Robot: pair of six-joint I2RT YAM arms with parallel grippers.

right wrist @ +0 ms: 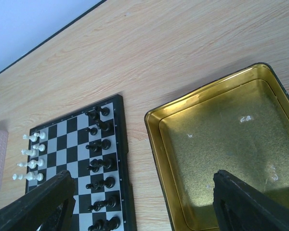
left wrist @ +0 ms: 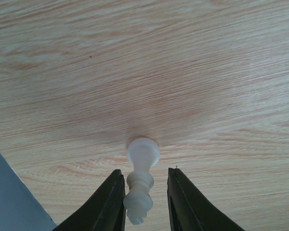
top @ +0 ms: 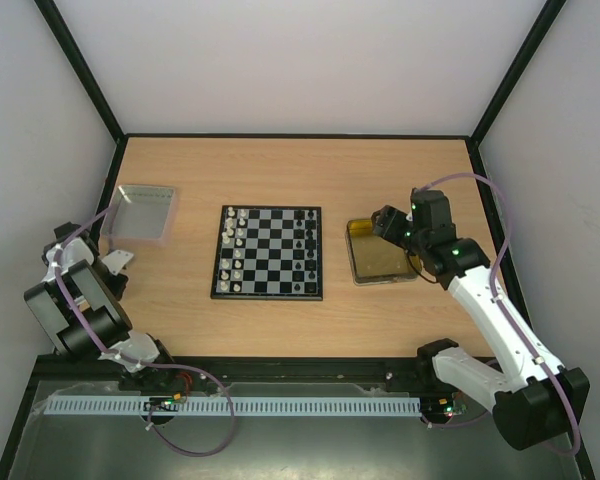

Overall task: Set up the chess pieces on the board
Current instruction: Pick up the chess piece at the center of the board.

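We read the left gripper (left wrist: 144,172) as closing around 1 white piece (left wrist: 140,185). In the left wrist view the piece lies lengthwise between the 2 dark fingers (left wrist: 110,207), with its round base toward the top of the frame and its head toward the bottom edge. It casts a soft shadow on the bare table (left wrist: 183,72), so we judge it still stands on the wood. Any contact with the pads is cut off at the bottom edge. Holding it by the slim waist would leave the base free, which should let it be stood on a square.

In the top view this gripper sits at the left of the frame, below the silver tray (top: 143,212) and well apart from the board (top: 272,250) in the centre. The board carries white pieces (top: 235,250) in its 2 left columns and black pieces (right wrist: 98,163) in its 2 right columns. They are too small for us to count, so we cannot tell which white square is vacant.

The right gripper (right wrist: 143,178) is spread wide with nothing between its fingers. It hangs over the yellow tray (right wrist: 221,144) at the right of the board, where we make out only pale specks and no piece. We judge the black side is done or nearly so. The step in hand is grasping this white piece to carry it to the left columns, where it risks knocking its close-packed neighbours.
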